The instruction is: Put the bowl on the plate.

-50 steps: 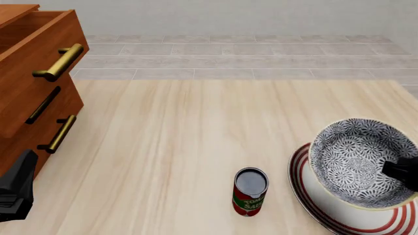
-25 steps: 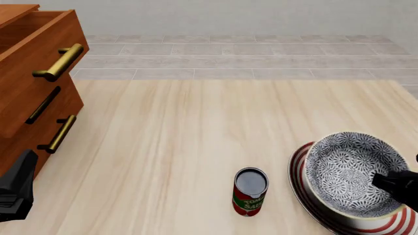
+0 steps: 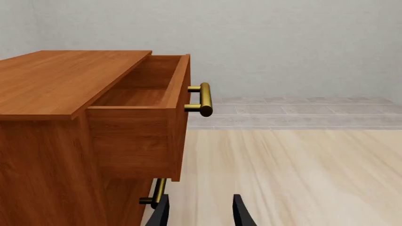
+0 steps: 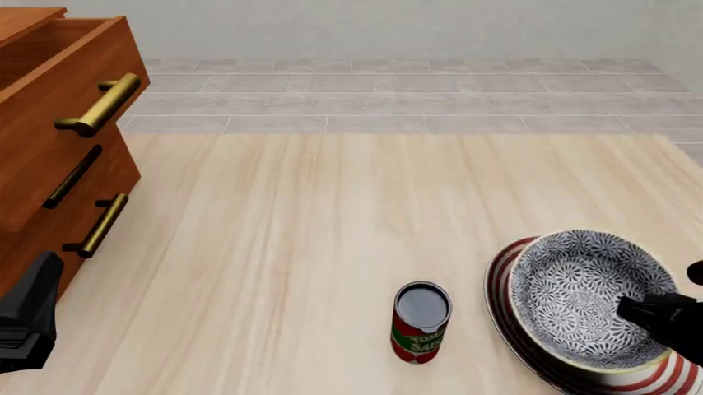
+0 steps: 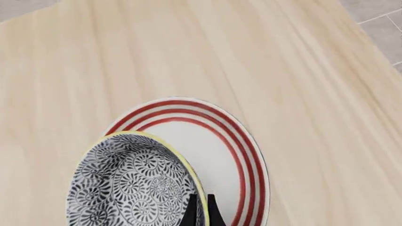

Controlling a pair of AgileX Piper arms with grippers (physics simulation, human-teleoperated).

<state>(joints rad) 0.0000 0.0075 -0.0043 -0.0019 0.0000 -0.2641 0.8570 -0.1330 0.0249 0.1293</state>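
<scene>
The blue-grey floral bowl rests low on the white, red-ringed plate at the table's near right. My right gripper is shut on the bowl's right rim. In the right wrist view its thin fingers pinch the yellowish rim of the bowl, which covers part of the plate. My left gripper hangs at the near left by the cabinet. The left wrist view shows that gripper open with nothing in it.
A small red can stands upright just left of the plate. A wooden drawer cabinet fills the left side, its top drawer pulled open, brass handles sticking out. Bare tabletop lies beyond.
The right gripper has come down and slightly towards me with the bowl, which went from hanging tilted above the plate to touching down on it, still tilted. The left arm is still.
</scene>
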